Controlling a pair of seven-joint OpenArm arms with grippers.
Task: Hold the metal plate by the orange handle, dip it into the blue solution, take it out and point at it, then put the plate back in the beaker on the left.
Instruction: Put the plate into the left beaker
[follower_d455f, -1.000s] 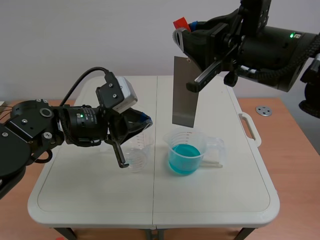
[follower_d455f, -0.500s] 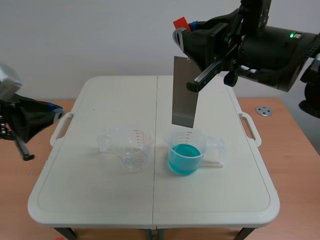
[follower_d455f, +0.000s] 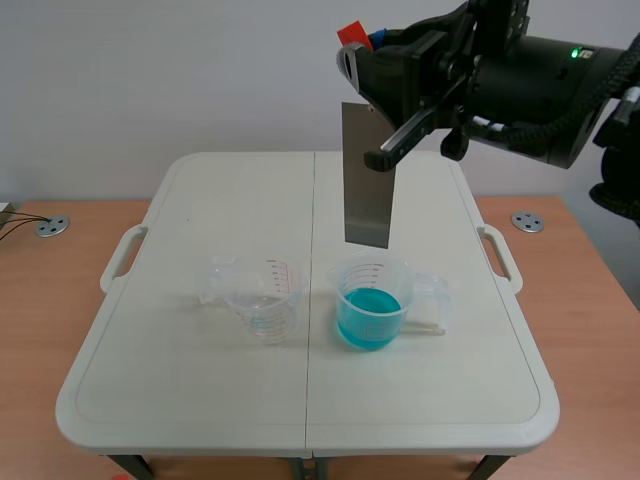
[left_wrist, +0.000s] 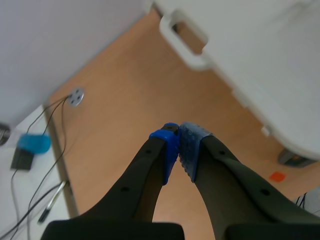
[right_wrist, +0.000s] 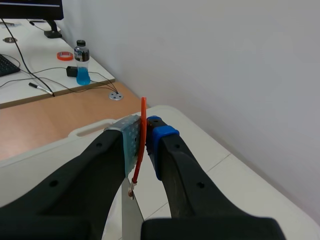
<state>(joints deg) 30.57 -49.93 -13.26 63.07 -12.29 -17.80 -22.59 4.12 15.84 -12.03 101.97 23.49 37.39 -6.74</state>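
A grey metal plate (follower_d455f: 366, 175) hangs upright in the air, its lower edge just above the beaker of blue solution (follower_d455f: 369, 303). My right gripper (follower_d455f: 362, 60) is shut on the plate's orange handle (follower_d455f: 352, 36); in the right wrist view that gripper (right_wrist: 143, 138) has the thin orange handle (right_wrist: 142, 131) pinched between its pads, with the plate (right_wrist: 131, 215) dropping below. An empty clear beaker (follower_d455f: 258, 297) stands to the left of the blue one. My left gripper (left_wrist: 177, 145) is shut on nothing, out over the wooden surface beside the table's handle (left_wrist: 183, 36), and is outside the scene view.
Both beakers stand on a white folding table (follower_d455f: 200, 390). Round metal discs lie on the wooden surface at the left (follower_d455f: 51, 226) and right (follower_d455f: 527, 221). In the right wrist view a blue bottle (right_wrist: 82, 68), a tape roll (right_wrist: 63, 55) and cables lie on a far desk.
My left arm has pulled back from beside the clear beaker and left the scene view. My right gripper has lifted the plate slightly.
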